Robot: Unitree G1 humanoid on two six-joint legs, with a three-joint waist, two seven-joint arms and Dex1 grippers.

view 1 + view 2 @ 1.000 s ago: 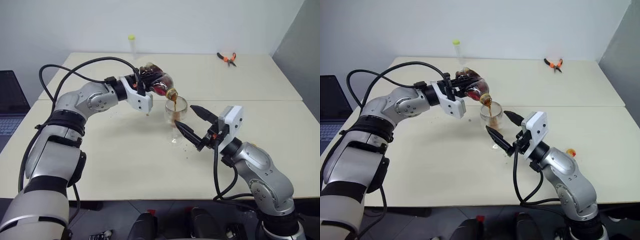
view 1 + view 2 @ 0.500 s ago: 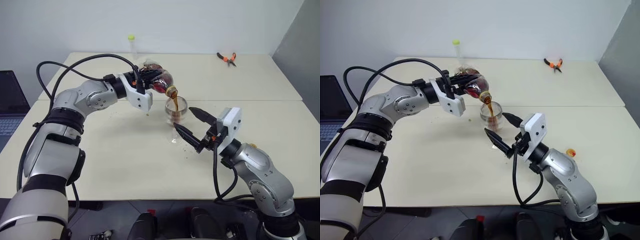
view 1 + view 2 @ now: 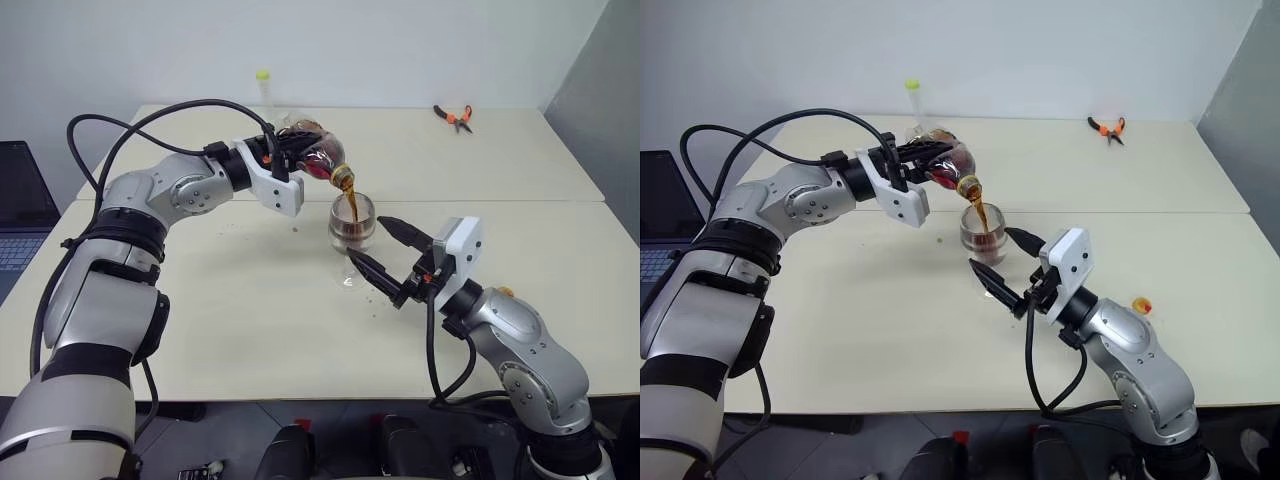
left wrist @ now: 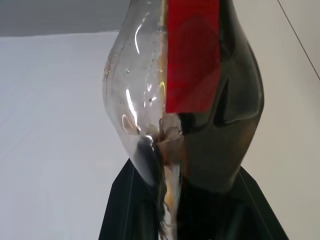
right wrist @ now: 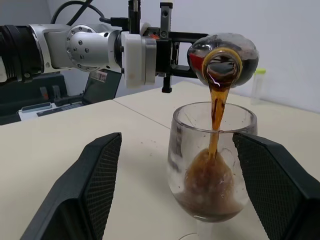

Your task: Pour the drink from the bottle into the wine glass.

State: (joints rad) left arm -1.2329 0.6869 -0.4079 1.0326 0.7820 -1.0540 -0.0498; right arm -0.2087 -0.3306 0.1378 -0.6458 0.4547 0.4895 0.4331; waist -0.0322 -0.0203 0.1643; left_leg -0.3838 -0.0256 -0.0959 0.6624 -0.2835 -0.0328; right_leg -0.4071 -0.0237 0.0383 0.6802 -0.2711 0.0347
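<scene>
While the left gripper [image 3: 292,160] held the bottle [image 3: 318,163] tight by its round body, the bottle lay tipped on its side, up above the wine glass [image 3: 352,232]. Its open mouth pointed down over the rim of the glass. The fingers [image 4: 131,200] were squeezed in close on both sides of the bottle, with the red label showing between them in the left wrist view.

A thin stream of the drink [image 5: 216,117] ran from the bottle's mouth down into the glass. It was dark brown. Some of it still sat in the bottle, and some lay in the bottom of the glass bowl, with foam on top.

The wine glass stood upright on the table [image 3: 250,310], near the middle of it. A few small drops [image 3: 377,314] lay on the table just beside the foot of the glass.

To the right of the glass, the right gripper [image 3: 385,258] waited well above the table. Its two black fingers [image 5: 97,182] were spread wide, one on each side of the glass, and they did not touch it. They held nothing.

Far behind the glass, at the back edge of the table, stood a thin clear tube [image 3: 264,92] with a yellow-green top. Far behind the glass and off to the right lay orange pliers [image 3: 455,116]. A small orange thing [image 3: 1142,305] lay on the table to the right of the glass, past the right arm.
</scene>
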